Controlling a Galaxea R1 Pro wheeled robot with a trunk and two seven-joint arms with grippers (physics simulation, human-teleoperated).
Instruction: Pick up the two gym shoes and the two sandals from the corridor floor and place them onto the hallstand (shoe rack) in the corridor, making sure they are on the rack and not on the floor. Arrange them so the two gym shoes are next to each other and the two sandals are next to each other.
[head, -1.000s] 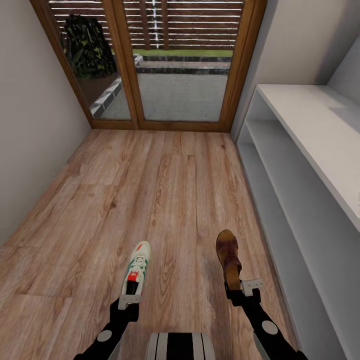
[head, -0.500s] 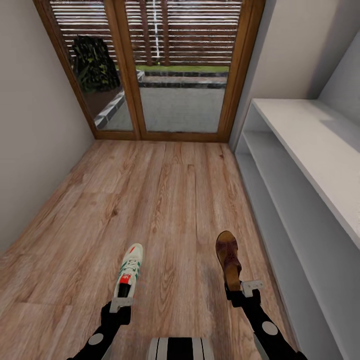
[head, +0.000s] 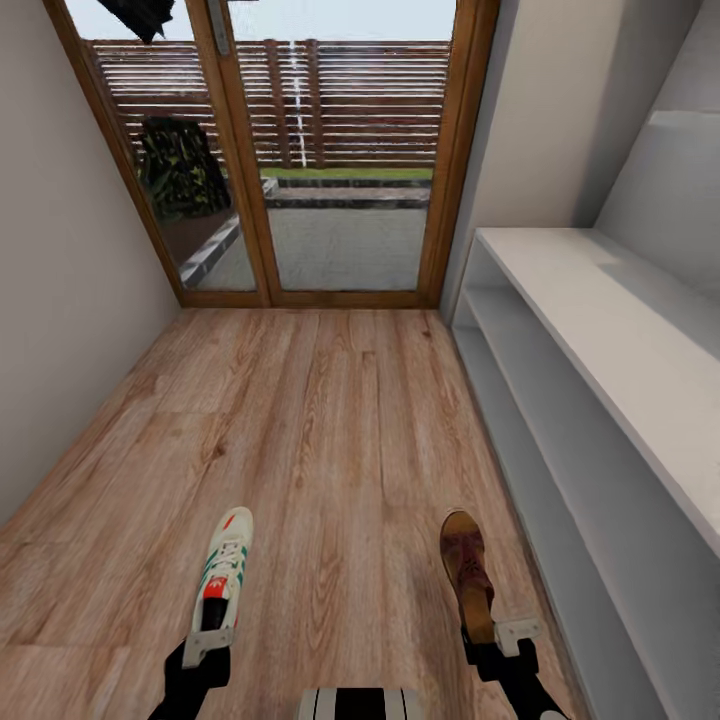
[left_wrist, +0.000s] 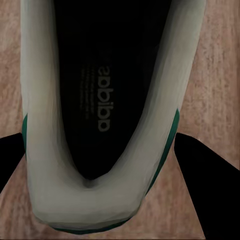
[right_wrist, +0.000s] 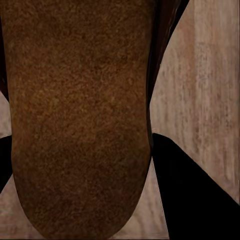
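Observation:
A white gym shoe (head: 224, 568) with green stripes and an orange-red tongue hangs over the wood floor (head: 330, 420), held at its heel by my left gripper (head: 208, 640). The left wrist view looks into the gym shoe's dark opening (left_wrist: 100, 100) with a black finger (left_wrist: 210, 175) at each side. A dark brown sandal (head: 468, 570) is held at its heel by my right gripper (head: 495, 640). The sandal's tan insole (right_wrist: 75, 115) lies between black fingers (right_wrist: 190, 190) in the right wrist view. The pale-grey hallstand (head: 600, 330) with two long shelf levels runs along the right wall.
A wood-framed glass door (head: 290, 150) closes the far end of the corridor, with a fence and plants outside. A plain wall (head: 60, 300) bounds the left side. The robot's trunk (head: 360, 703) shows at the bottom edge.
The whole view has tilted up and shifted, so more of the door shows. Both held shoes sit lower in the picture, and the gym shoe has drifted further left.

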